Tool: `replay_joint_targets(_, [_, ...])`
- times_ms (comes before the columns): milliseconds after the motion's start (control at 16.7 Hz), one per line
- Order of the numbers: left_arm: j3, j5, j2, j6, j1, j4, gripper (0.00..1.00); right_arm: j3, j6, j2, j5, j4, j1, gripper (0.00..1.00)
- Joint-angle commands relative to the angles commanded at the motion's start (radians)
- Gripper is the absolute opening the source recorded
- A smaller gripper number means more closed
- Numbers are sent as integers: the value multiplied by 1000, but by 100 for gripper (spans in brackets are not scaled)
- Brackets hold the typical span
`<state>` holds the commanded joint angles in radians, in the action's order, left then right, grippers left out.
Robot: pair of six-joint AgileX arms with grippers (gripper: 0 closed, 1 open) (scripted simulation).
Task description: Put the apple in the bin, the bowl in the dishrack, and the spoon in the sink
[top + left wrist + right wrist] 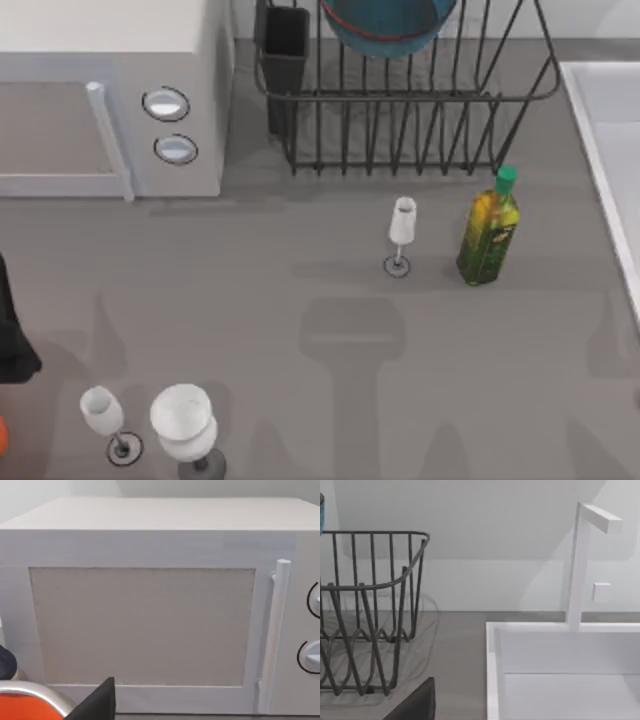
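Note:
The blue bowl (pixel 388 24) with its reddish rim rests inside the black wire dishrack (pixel 400 130) at the back, cut off by the top view's upper edge. The rack's dark utensil cup (pixel 285 45) stands at its left corner. The white sink (pixel 610 150) runs along the right edge, and the right wrist view faces its basin (pixel 560 680) and the dishrack (pixel 370 610). A dark part of my right gripper (pixel 415 705) juts in there. My left arm (pixel 12 340) sits at the far left; its gripper (pixel 95 707) faces the microwave. The apple, spoon and bin are out of view.
A white microwave (pixel 110 90) fills the back left. A small wine glass (pixel 401 232) and a green-capped oil bottle (pixel 489 230) stand in front of the rack. Two glasses (pixel 105 420) (pixel 185 425) stand at front left. An orange shape (pixel 25 707) with a metal rim lies below my left wrist.

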<state>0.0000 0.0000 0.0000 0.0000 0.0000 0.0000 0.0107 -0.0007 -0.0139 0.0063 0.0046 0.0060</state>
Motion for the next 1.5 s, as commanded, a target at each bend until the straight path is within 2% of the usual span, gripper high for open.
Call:
replay_joint_targets(420, [0,0,0,0,0,0,100,-7,-1,9,-5,-4,-3,100])
replay_joint_targets(660, [0,0,0,0,0,0,100,83,-108,-99,-7,-104,-17,100])
replay_joint_targets(840, [0,0,0,0,0,0,100,216,-300,-293,-8,-260,-40,100])
replay_joint_targets(1320, [0,0,0,0,0,0,100,629,-1007,-1033,1,-783,-111,100])
replay_joint_targets(1500, [0,0,0,0,0,0,100,759,-1199,-1226,-2,-934,-132,100])
